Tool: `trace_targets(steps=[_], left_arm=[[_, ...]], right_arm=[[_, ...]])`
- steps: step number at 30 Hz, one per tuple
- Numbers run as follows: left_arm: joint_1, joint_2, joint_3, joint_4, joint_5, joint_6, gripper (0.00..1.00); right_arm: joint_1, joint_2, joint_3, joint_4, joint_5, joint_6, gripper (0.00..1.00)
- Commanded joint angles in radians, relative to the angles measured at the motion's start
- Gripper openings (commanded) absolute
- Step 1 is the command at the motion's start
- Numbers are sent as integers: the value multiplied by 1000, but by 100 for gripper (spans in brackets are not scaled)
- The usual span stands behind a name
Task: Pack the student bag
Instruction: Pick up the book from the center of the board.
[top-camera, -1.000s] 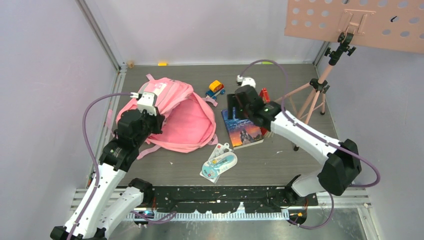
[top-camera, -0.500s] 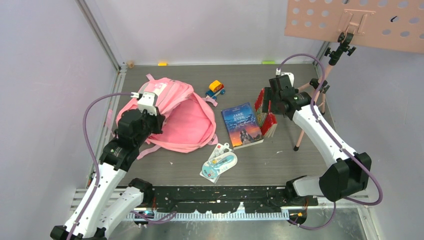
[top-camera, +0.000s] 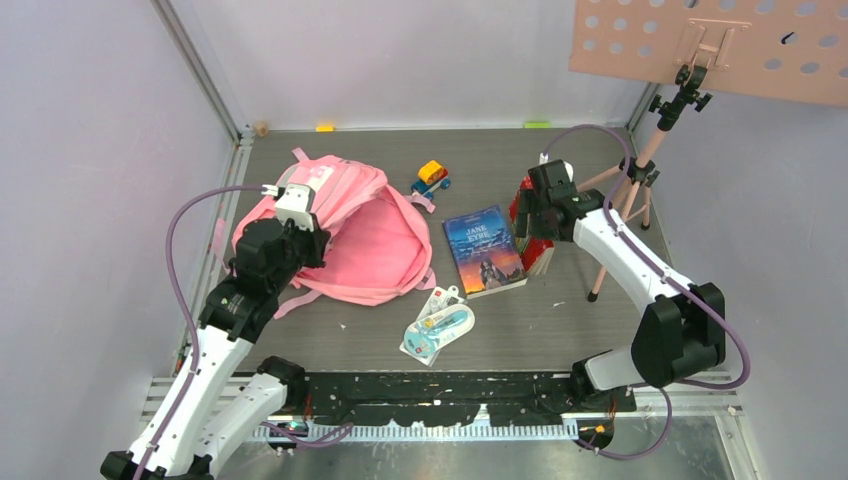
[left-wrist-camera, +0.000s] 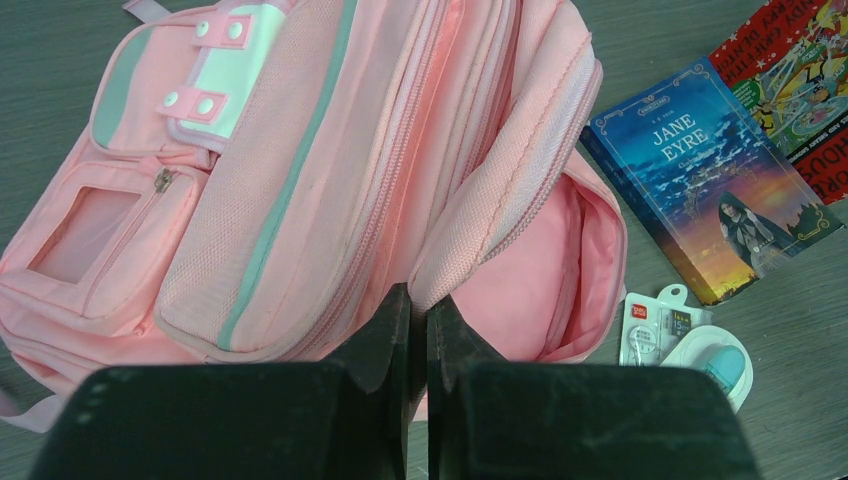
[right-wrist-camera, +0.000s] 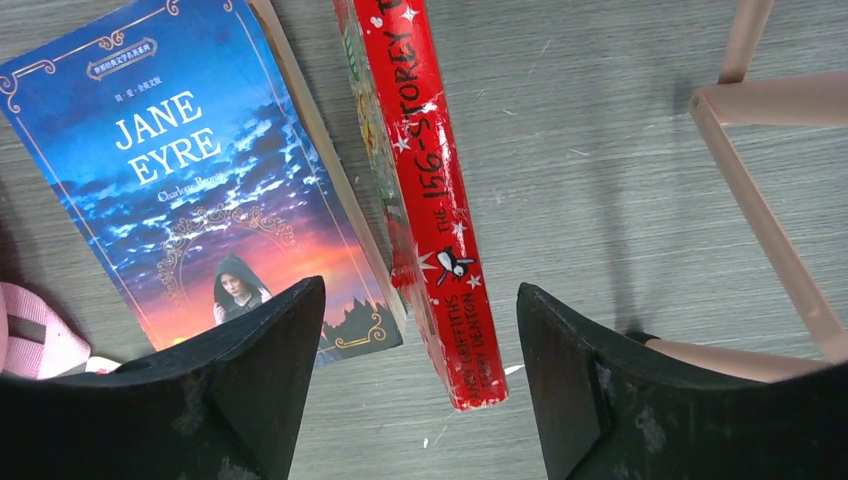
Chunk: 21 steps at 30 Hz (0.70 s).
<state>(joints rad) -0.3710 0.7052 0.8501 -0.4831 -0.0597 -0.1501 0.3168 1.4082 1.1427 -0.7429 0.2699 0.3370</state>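
Observation:
The pink student bag (top-camera: 370, 240) lies at the left with its main compartment gaping open. My left gripper (top-camera: 308, 222) is shut on the edge of that opening (left-wrist-camera: 470, 230) and holds it up. My right gripper (top-camera: 530, 215) is open above a red book (right-wrist-camera: 430, 200), which is tipped up on its edge with the spine facing the wrist camera. Its spine shows between the spread fingers (right-wrist-camera: 270, 350), which do not touch it. A blue "Jane Eyre" book (top-camera: 483, 250) lies flat just left of the red one (top-camera: 536, 255).
A small toy car (top-camera: 432, 177) sits behind the books. Packaged stationery (top-camera: 437, 325) lies in front of the bag. A pink tripod stand (top-camera: 630, 190) with a perforated board (top-camera: 710, 45) rises right of the red book, one leg (right-wrist-camera: 760, 200) close to my right finger.
My right gripper moved from above the blue book to the right, over the red book, then came back slightly left. The left arm and the bag have not moved.

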Motion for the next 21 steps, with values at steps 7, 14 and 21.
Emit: trace_targets(steps=[7,14,21], left_arm=[[0,-16,24,106,0,-8,0],[0,-16,24,104,-3,-7,0],[0,-16,24,105,-6,-6,0]], right_arm=[[-4,44,-53,97,13,31,63],[-4,47,-57,106,35,32,28],[-3,-18,-20,71,115,30,1]])
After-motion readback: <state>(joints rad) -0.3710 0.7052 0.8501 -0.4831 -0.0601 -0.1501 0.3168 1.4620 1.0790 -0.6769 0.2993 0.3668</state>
